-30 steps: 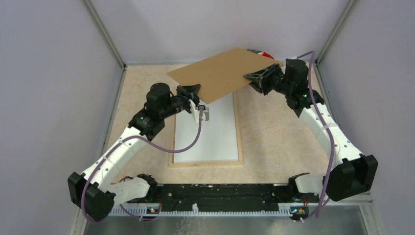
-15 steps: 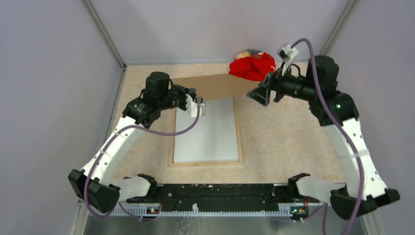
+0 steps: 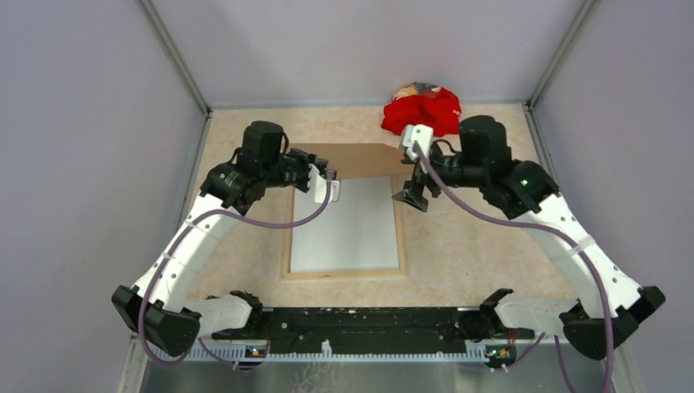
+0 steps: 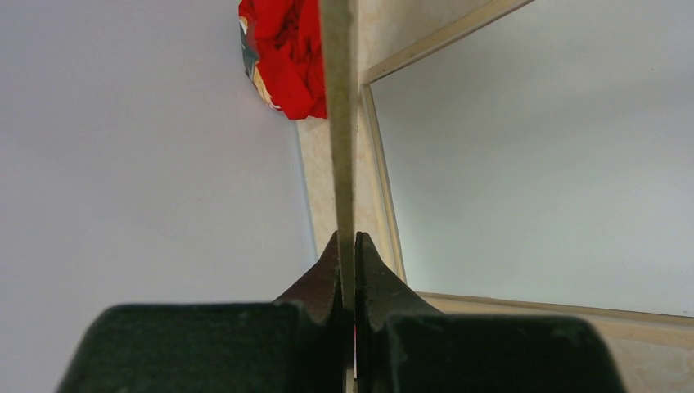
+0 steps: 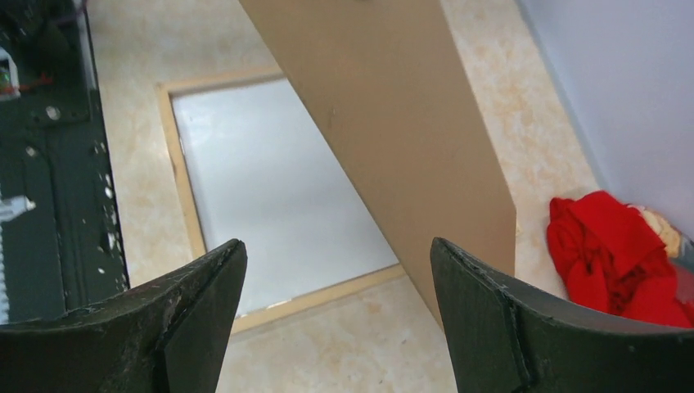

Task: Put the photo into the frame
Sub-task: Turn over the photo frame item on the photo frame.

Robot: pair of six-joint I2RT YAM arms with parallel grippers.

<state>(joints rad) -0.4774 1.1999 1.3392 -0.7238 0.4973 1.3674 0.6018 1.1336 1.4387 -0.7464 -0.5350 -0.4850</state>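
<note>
Plainly, at the left, the left gripper (image 4: pixel 347 254) has its fingers closed tight on the left edge of the brown backing board (image 3: pixel 360 161). The board hangs tilted over the far end of the frame (image 3: pixel 344 274) and is not square to it. In the middle, the frame lies wood side up on the counter (image 3: pixel 475 246), and the photo (image 3: pixel 348 233) already sits inside its rails with its white back showing. To the right, the right gripper (image 5: pixel 335 250) hovers beside the frame's right rail with its fingers wide apart, holding nothing. A red cloth (image 3: pixel 421 110) lies beyond it at the far edge.

So the step in hand, I judge, is closing the back over the photo. The next move calls for turning the board to line up with the rails, then lowering it flat. The free right fingers could steady its loose side.

Only the left wrist view shows the pinch itself, with the board edge-on between the fingers. From overhead the wrist hides that. The right wrist view shows how far askew the board runs across the photo's corner.
</note>
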